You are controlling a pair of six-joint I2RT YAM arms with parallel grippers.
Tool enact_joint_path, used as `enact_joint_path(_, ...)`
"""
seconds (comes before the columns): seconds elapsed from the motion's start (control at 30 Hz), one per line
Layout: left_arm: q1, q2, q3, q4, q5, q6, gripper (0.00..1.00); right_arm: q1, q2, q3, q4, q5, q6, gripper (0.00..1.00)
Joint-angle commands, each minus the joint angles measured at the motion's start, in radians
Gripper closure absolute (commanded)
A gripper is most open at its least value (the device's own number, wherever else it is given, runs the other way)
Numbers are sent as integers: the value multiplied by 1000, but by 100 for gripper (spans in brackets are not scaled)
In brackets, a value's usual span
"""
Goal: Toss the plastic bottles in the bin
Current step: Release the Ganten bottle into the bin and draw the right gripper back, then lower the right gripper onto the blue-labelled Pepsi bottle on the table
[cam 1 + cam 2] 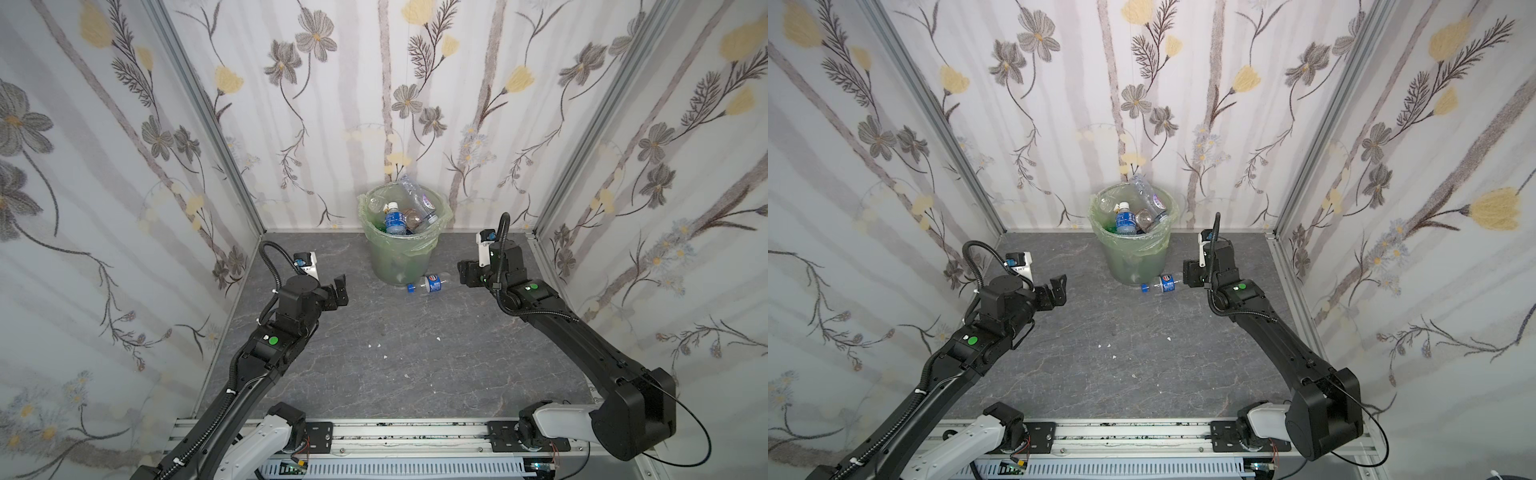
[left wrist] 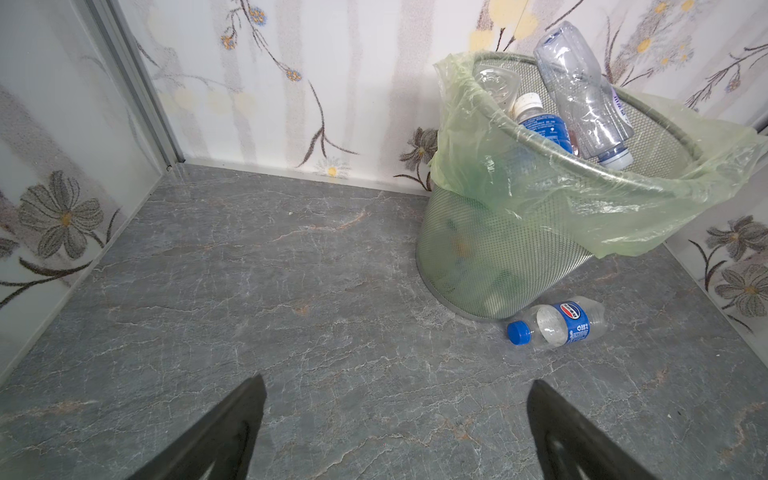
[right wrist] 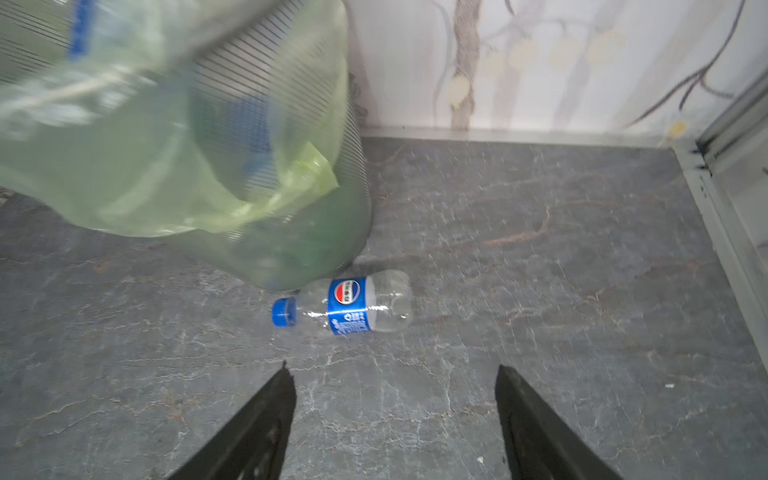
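Right gripper (image 3: 392, 368) hangs parted, empty; lower it squarely across the mid-frame bottle (image 3: 349, 305); stay clear of the bin (image 3: 299, 75).

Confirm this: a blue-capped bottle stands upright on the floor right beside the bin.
Wrong in one respect: the blue-capped bottle lies on its side, not upright, as the left wrist view shows. It is on the floor right beside the bin.

The bin (image 1: 398, 262) stands at the back of the table (image 1: 395, 357), by the rear wall, with bottles (image 1: 394, 219) piled in it. A lone bottle (image 1: 428, 285) lies on the table just beside the bin's foot, front right. The left gripper (image 1: 338, 291) is left of the bin, and the right gripper (image 1: 462, 272) is right of the lone bottle.
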Motion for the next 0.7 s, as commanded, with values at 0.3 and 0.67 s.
enact_joint_path(0.3,2,-71,-37,40,4,-29,0,-79,538,293,106,-265,56,28)
enact_joint_path(0.67,2,-82,-60,38,9,-28,0,-79,671,315,55,-279,26,33)
